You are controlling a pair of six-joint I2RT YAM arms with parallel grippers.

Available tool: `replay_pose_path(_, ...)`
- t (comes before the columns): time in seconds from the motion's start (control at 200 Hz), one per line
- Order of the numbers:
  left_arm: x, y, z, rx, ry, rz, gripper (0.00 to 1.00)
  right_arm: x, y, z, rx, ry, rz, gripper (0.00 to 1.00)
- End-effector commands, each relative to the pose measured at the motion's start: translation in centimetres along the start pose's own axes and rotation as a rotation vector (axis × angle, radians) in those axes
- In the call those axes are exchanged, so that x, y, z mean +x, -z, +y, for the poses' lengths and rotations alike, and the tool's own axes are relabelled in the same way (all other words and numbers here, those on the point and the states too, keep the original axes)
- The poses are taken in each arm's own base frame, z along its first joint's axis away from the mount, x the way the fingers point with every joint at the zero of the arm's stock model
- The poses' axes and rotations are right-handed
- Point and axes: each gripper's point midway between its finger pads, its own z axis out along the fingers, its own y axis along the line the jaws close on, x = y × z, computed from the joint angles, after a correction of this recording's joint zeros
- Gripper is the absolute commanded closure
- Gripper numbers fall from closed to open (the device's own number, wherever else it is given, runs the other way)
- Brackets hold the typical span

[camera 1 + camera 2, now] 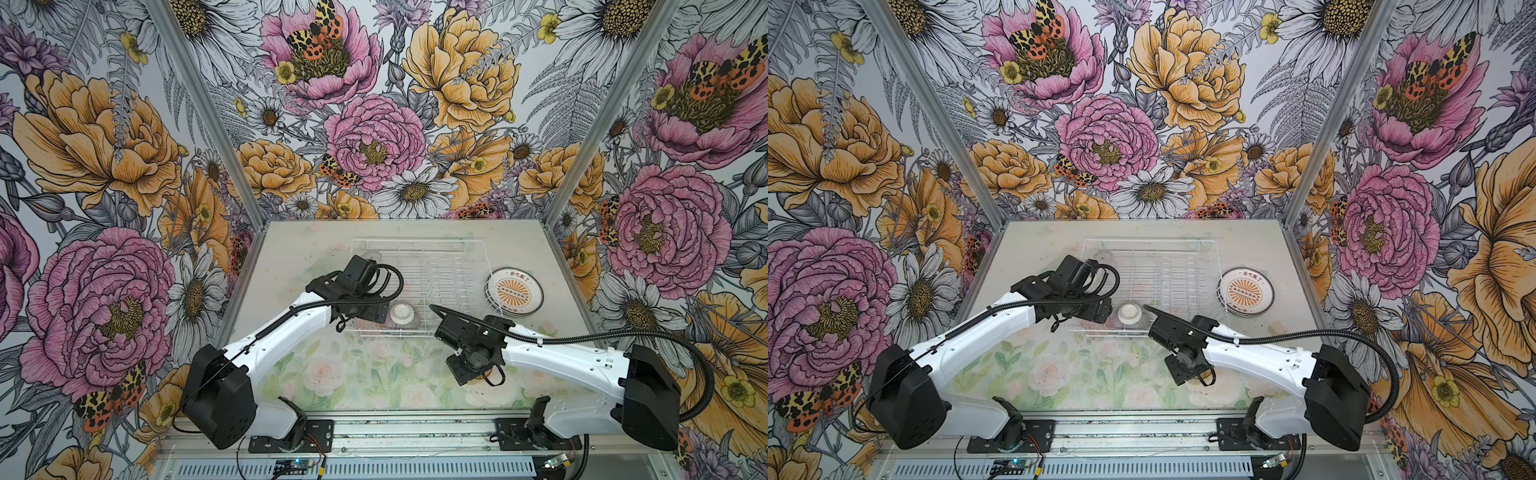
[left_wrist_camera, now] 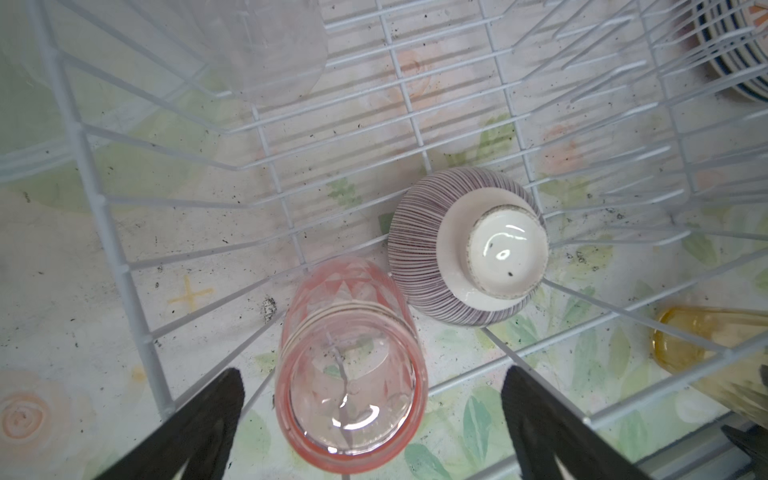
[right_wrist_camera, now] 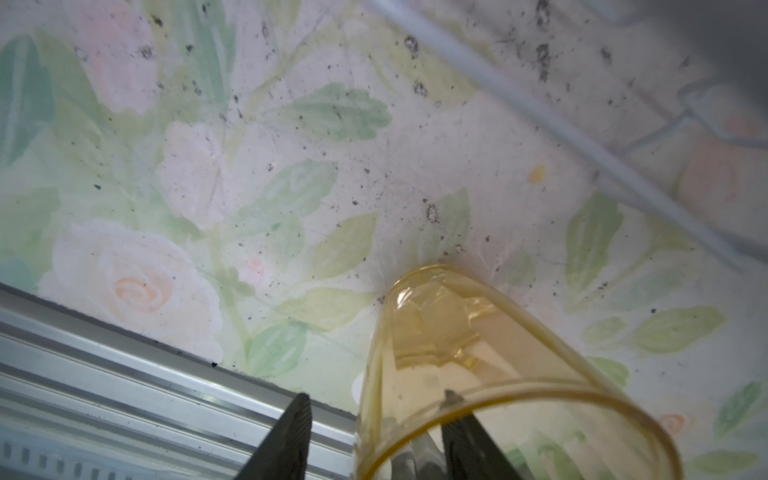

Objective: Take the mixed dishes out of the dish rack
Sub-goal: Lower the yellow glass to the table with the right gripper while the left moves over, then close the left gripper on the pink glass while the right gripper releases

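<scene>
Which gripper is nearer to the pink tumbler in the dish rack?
Left. The left gripper hangs over the pink tumbler, with one finger on each side of it. The right gripper is outside the dish rack, at the amber tumbler on the table.

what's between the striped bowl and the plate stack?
The dish rack's row of upright prongs and its side wall, no other dish. Both top views show it: striped bowl inside, plate stack outside.
</scene>
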Motion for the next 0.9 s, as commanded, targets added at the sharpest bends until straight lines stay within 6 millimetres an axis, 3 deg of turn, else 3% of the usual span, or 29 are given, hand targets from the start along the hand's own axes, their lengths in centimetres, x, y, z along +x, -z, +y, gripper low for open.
replay_pose_path(0.0, 0.0, 0.3, -0.1, -0.008, 0.004, -0.015, 0.02, -1.2, 1.8, -0.7, 0.008, -0.035, -0.098, 0.36)
replay_pose_path(0.26, 1.0, -0.1, -0.9, -0.019, -0.021, 0.013, 0.01, -3.5, 6.9, -1.4, -0.015, -0.069, -0.307, 0.35)
replay_pose_path(0.45, 1.9, -0.9, 0.3, -0.112, -0.027, 0.058, 0.01, -4.6, 10.0, -1.7, -0.038, -0.076, -0.416, 0.35)
replay_pose_path(0.636, 2.4, -1.7, 1.0, -0.158, -0.035, 0.087, 0.03, -4.6, 10.9, -2.2, -0.036, -0.086, -0.457, 0.35)
replay_pose_path(0.896, 1.9, -3.2, 1.0, -0.168, -0.051, 0.121, 0.16, -4.2, 10.8, -2.6, -0.03, -0.1, -0.465, 0.34)
